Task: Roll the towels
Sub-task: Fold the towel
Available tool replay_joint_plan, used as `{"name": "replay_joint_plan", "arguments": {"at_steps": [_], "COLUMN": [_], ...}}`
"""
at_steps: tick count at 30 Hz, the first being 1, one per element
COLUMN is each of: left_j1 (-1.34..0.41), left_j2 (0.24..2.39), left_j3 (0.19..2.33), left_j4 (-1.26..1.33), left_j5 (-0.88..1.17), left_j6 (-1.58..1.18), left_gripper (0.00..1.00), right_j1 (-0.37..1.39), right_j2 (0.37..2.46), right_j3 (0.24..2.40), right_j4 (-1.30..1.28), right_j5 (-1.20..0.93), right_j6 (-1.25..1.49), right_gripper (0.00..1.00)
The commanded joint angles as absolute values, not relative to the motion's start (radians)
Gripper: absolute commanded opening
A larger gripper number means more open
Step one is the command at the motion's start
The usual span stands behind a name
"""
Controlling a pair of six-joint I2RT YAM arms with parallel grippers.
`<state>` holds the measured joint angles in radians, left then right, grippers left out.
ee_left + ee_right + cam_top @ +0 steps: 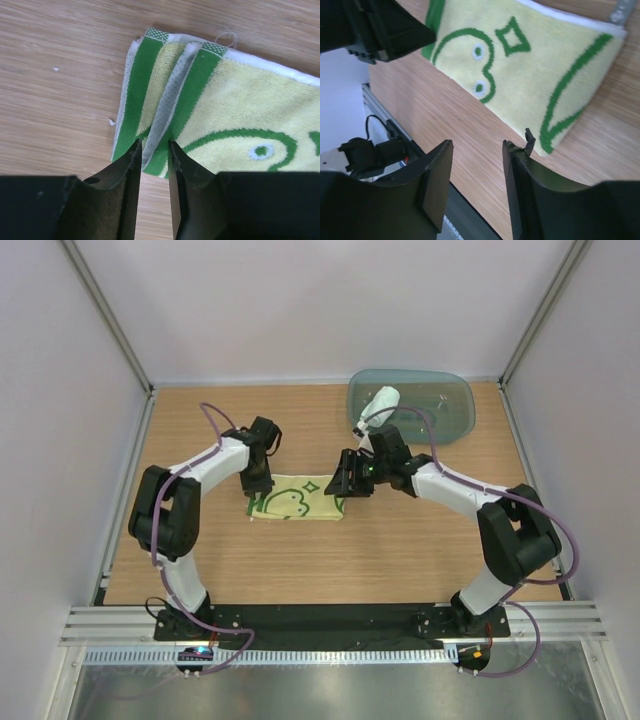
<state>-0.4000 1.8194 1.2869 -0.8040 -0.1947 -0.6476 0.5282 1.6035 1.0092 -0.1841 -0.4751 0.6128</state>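
Observation:
The pale yellow towel with green drawings lies mid-table as a folded strip. My left gripper is at its left end. In the left wrist view, its jaws stand slightly open over the green-edged fold of the towel, whose end is doubled over. My right gripper is at the towel's right end. In the right wrist view it is open and empty, with its right finger beside the towel's near corner. The plain mint-white towel lies rolled in the tray.
The translucent teal tray sits at the back right of the wooden table. White walls close in the back and both sides. A metal rail runs along the near edge. My left gripper's black body shows at the top left of the right wrist view.

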Motion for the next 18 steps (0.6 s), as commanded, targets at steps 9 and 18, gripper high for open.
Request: {"name": "replay_joint_plan", "arguments": {"at_steps": [9,18], "left_j1": [-0.403,-0.403], "left_j2": [1.72,1.738], "left_j3": [1.302,1.189], "left_j4": [-0.851,-0.712], "left_j5": [-0.239,-0.043], "left_j6": [-0.661,-0.673], "left_gripper": [0.45,0.45], "right_j1": [0.532,0.529], "right_j2": [1.792,1.835], "right_j3": [1.0,0.871], "right_j4": [0.124,0.192], "right_j5": [-0.661,-0.646], "right_j6": [0.75,0.738], "right_gripper": [0.3,0.28]}}
